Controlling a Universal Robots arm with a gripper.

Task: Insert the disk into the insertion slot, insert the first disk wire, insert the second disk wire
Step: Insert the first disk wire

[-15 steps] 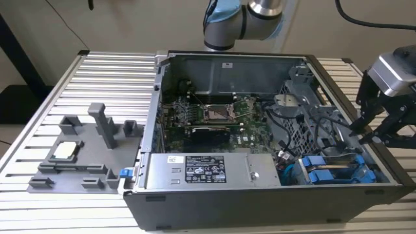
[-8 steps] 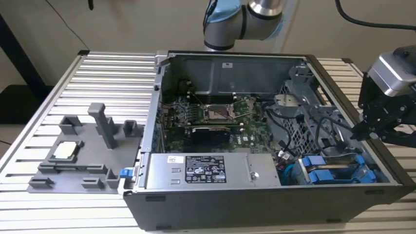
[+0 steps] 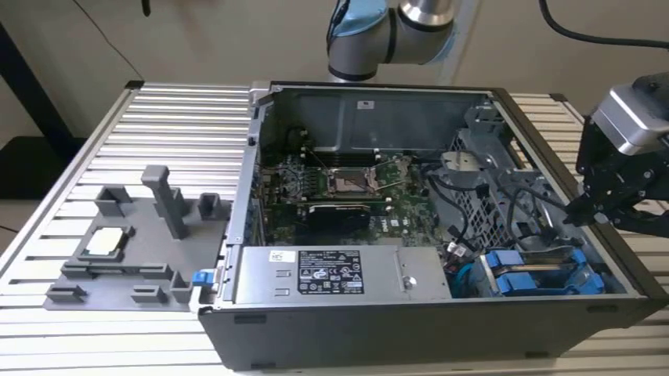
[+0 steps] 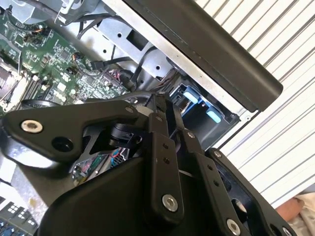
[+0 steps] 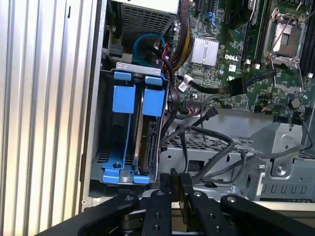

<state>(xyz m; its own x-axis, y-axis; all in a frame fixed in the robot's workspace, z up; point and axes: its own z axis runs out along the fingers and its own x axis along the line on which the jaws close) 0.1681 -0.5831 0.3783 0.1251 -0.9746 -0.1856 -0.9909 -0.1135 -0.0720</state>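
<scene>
Fingers [image 5: 171, 183] pinched together above case [image 3: 418, 333] on slatted table [image 3: 178, 117].

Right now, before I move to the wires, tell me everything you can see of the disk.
In the first wrist view the disk stands on edge inside the insertion slot, clipped in a bright blue plastic frame with a broad tab at one end. Its dark edge shows; the label is hidden. Another blue-fronted unit sits beside it. Black cables pass close; whether any is plugged in I cannot tell. The gripper hovers near it.
</scene>
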